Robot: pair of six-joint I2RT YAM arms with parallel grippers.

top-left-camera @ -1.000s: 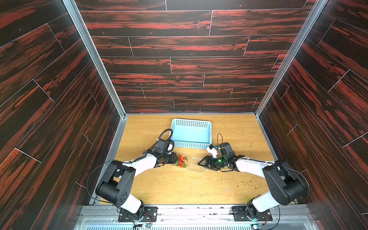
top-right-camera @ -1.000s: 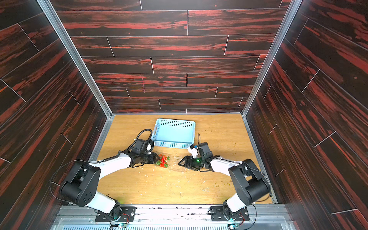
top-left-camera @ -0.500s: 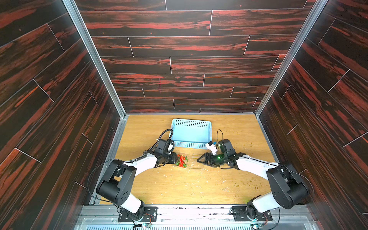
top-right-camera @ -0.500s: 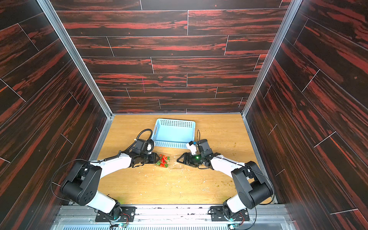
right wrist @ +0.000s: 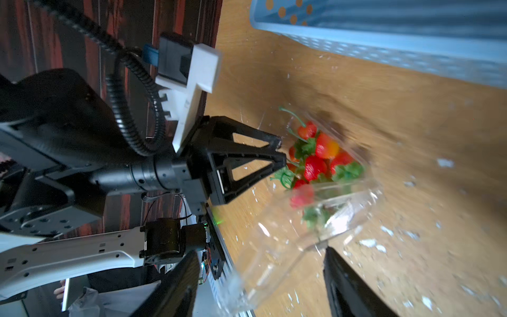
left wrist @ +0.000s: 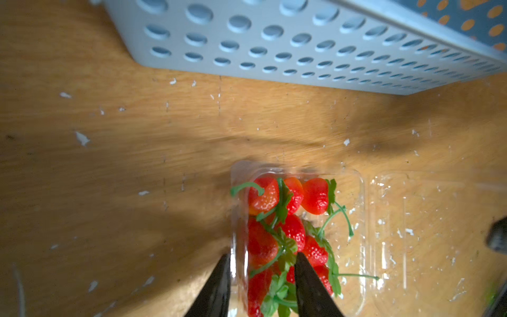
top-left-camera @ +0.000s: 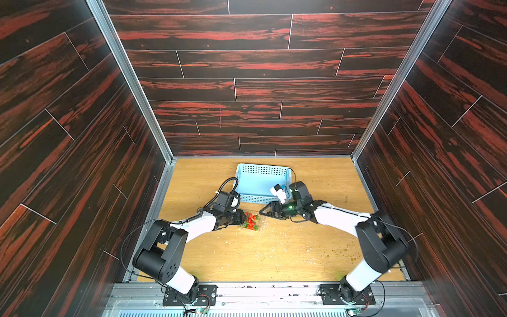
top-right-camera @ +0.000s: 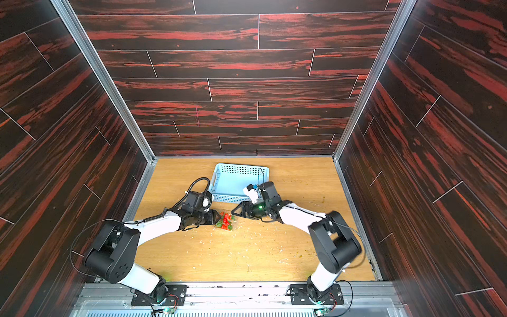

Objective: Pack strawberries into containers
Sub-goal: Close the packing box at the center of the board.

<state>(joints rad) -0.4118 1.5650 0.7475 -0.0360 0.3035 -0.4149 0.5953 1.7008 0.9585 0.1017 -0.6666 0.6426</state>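
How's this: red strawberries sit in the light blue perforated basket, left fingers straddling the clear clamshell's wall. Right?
No. The red strawberries lie in the clear plastic clamshell box, not the light blue perforated basket; the left wrist view shows it. The left fingers do straddle its wall.

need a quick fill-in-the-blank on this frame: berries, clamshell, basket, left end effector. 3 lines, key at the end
1. The strawberries sit in one half of the clear clamshell; its other half is ___.
2. The left end effector has one jaw outside the berry half's wall and the other jaw ___ it.
3. The perforated basket near the clamshell is light ___.
Missing words: empty; inside; blue.
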